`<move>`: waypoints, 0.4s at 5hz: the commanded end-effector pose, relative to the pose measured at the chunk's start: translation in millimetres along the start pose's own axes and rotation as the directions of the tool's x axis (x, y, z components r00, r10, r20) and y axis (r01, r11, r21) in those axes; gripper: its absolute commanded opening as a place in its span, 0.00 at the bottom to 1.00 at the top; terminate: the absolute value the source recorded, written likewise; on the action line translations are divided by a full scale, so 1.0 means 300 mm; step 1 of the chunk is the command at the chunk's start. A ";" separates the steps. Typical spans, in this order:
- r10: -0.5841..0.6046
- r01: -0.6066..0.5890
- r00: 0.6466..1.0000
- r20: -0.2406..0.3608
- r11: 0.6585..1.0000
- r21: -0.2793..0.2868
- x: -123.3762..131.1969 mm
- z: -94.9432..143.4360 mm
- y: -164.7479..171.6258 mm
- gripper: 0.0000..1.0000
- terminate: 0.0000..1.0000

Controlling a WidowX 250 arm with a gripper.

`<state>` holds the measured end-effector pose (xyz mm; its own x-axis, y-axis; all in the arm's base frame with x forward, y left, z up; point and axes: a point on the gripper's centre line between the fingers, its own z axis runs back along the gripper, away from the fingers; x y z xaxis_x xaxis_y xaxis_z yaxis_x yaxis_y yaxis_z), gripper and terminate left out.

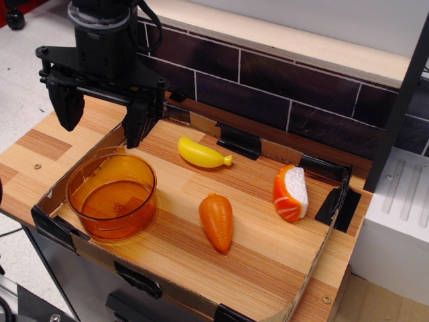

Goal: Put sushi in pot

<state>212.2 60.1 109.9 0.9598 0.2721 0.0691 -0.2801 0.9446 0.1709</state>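
Observation.image: hand (102, 115) spread above pot (112, 194)

pot (112, 195) – glossy translucent plastic | sushi (291, 193) – shiny plastic | table (268, 261) – smooth wood grain | claw (100, 114) – matt black

End effector (102, 115) hangs with fingers spread apart.

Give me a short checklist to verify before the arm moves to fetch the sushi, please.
1. Gripper open and empty: ok.
2. Sushi uncovered on the board, lying on its side: ok.
3. Sushi apart from carrot and banana: ok.
4. Pot upright with nothing inside: ok.
5. Gripper above the sushi: not ok, it hangs at the pot's far side.
6. Height of gripper over the pot rim: cannot tell.
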 end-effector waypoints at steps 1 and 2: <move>0.000 0.000 1.000 0.000 1.000 0.000 0.000 0.000 0.000 1.00 0.00; 0.129 -0.129 0.992 -0.012 0.983 -0.134 0.026 0.035 -0.058 1.00 0.00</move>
<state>218.1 40.4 110.1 0.9161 0.3984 0.0451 -0.3999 0.9160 0.0313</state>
